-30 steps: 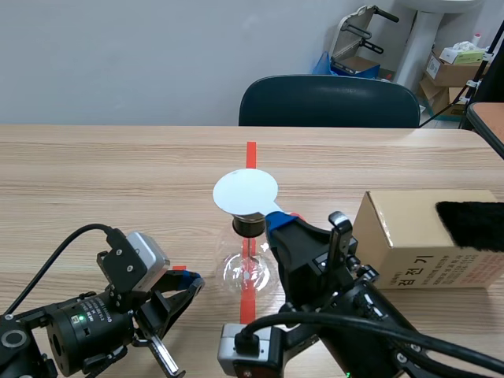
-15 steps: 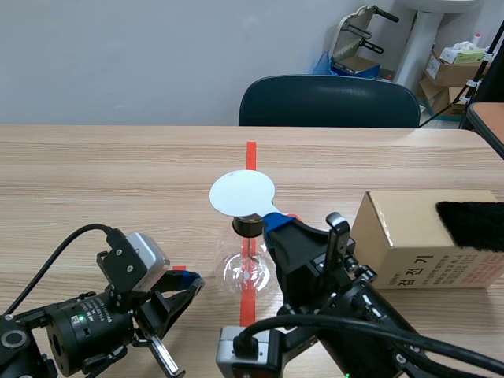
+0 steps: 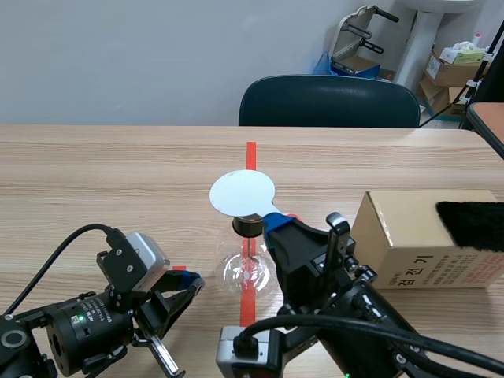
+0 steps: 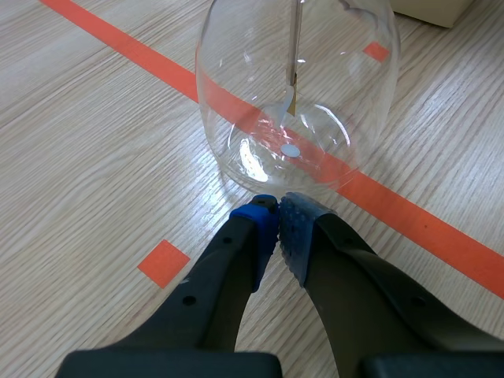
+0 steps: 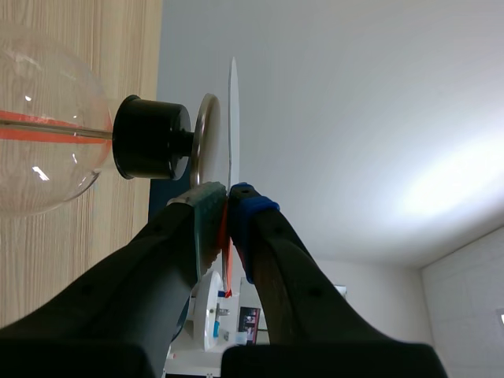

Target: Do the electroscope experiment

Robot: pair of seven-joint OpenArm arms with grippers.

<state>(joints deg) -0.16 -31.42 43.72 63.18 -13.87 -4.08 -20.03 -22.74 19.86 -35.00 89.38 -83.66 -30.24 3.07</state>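
Note:
The electroscope is a clear glass flask [image 3: 248, 272] with a black stopper [image 3: 249, 227]. In the right wrist view its metal top plate [image 5: 206, 130] sits on the stopper [image 5: 150, 138]. My right gripper [image 3: 276, 223] is shut on the red handle of a thin white disc [image 3: 242, 193]. This disc [image 5: 232, 118] is held flat just over the top plate, with a thin gap between them. My left gripper [image 3: 185, 282] rests low on the table, left of the flask, and is shut on nothing. Its fingertips [image 4: 276, 213] point at the flask's base [image 4: 295, 87]. A foil leaf [image 4: 291, 98] hangs inside.
A cardboard box [image 3: 425, 236] stands to the right of the flask with a black fur piece [image 3: 472, 224] on top. A dark chair [image 3: 329, 101] stands behind the table's far edge. Orange tape [image 4: 142, 55] runs under the flask.
My right gripper has shifted the white disc slightly to the left over the electroscope, then held still. The left arm has not moved.

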